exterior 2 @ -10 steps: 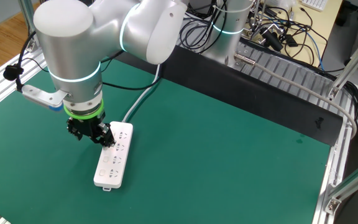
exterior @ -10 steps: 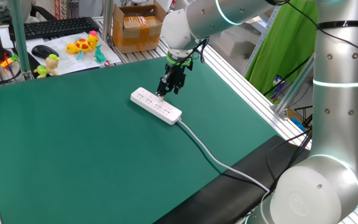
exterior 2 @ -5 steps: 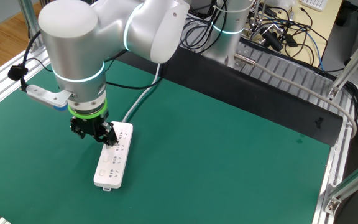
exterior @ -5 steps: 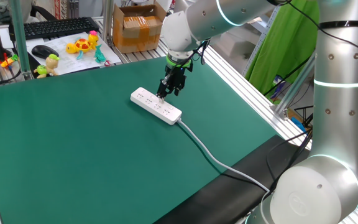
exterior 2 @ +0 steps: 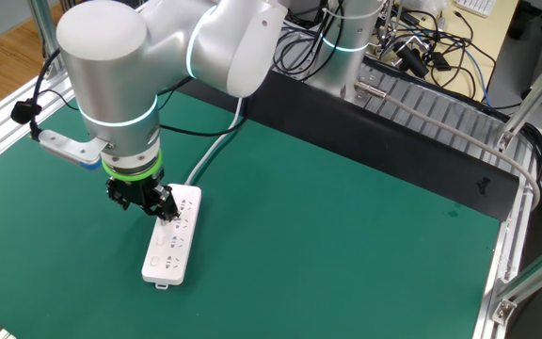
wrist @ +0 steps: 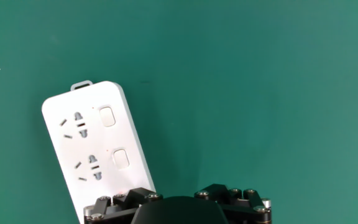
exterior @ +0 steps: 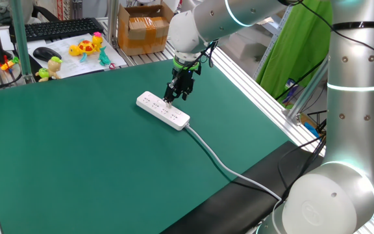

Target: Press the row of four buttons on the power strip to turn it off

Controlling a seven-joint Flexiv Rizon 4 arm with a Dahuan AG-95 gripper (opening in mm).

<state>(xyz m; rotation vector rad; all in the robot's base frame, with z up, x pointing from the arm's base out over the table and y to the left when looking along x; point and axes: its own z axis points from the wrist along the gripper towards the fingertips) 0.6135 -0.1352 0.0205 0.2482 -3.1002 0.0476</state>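
The white power strip [exterior: 163, 110] lies flat on the green mat, with its pale grey cable [exterior: 219, 162] trailing towards the near right edge. My gripper [exterior: 176, 92] hangs straight down beside the strip's middle, fingers spread open with nothing between them. In the other fixed view one fingertip [exterior 2: 168, 214] is at the power strip [exterior 2: 172, 237], on its button side; I cannot tell if it presses. In the hand view the power strip [wrist: 86, 143] fills the lower left, and two of the four buttons [wrist: 107, 116] show beside the socket holes. The others are hidden under the hand.
Beyond the mat's far edge are a black keyboard [exterior: 60, 28], a mouse [exterior: 46, 52], small toys [exterior: 86, 47] and a cardboard box [exterior: 143, 29]. Aluminium rails [exterior: 258, 91] border the mat. A tangle of cables [exterior 2: 422, 47] lies behind the arm's base.
Over the first half second the gripper shifted slightly across the strip. Since then it has held still, with its fingers spread the same.
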